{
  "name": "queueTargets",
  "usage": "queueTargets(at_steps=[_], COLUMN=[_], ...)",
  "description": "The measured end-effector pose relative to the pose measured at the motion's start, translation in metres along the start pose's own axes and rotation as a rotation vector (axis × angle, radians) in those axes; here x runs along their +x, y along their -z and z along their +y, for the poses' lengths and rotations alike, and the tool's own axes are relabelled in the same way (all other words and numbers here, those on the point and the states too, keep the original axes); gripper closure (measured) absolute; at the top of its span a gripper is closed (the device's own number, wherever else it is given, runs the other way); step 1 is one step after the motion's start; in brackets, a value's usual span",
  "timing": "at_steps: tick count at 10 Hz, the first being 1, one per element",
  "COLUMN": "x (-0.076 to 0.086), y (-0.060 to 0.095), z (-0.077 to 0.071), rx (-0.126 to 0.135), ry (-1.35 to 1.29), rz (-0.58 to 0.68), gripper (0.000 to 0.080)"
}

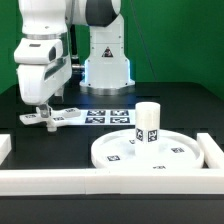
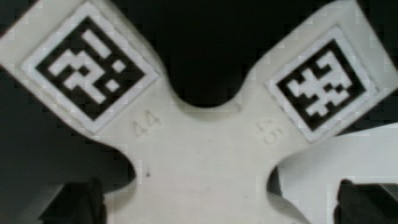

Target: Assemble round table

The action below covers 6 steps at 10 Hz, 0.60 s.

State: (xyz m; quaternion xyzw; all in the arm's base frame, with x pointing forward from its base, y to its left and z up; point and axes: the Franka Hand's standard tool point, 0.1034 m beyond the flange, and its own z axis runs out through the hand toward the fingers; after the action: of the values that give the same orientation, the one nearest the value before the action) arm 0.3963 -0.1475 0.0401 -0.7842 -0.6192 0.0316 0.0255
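The flat white cross-shaped piece [image 1: 60, 116] lies on the black table at the exterior view's left. My gripper [image 1: 42, 113] is down over it. In the wrist view the cross-shaped piece [image 2: 205, 150] fills the frame, with two of its tagged arms spread away from me. My gripper [image 2: 222, 205] is open, with one dark finger on each side of the piece's middle and a gap on both sides. The large rimmed disc [image 1: 150, 155] lies at the front right. The short cylindrical post [image 1: 148, 122] stands upright on it.
The marker board [image 1: 108, 117] lies flat just right of the cross-shaped piece, in front of the robot base. Long white border rails run along the front [image 1: 100, 182] and the right side [image 1: 212, 148]. A curved white edge [image 2: 347, 165] shows beside one finger in the wrist view.
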Motion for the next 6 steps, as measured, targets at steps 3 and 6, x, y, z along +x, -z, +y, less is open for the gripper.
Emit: queueTargets(at_steps=[3,6], x=[-0.0007,-0.0006], y=[-0.0007,-0.0030], z=[0.0005,-0.0009], rx=[0.001,0.006], ry=[-0.001,-0.001], rz=[0.000,0.000], gripper=[0.0151,0.0151])
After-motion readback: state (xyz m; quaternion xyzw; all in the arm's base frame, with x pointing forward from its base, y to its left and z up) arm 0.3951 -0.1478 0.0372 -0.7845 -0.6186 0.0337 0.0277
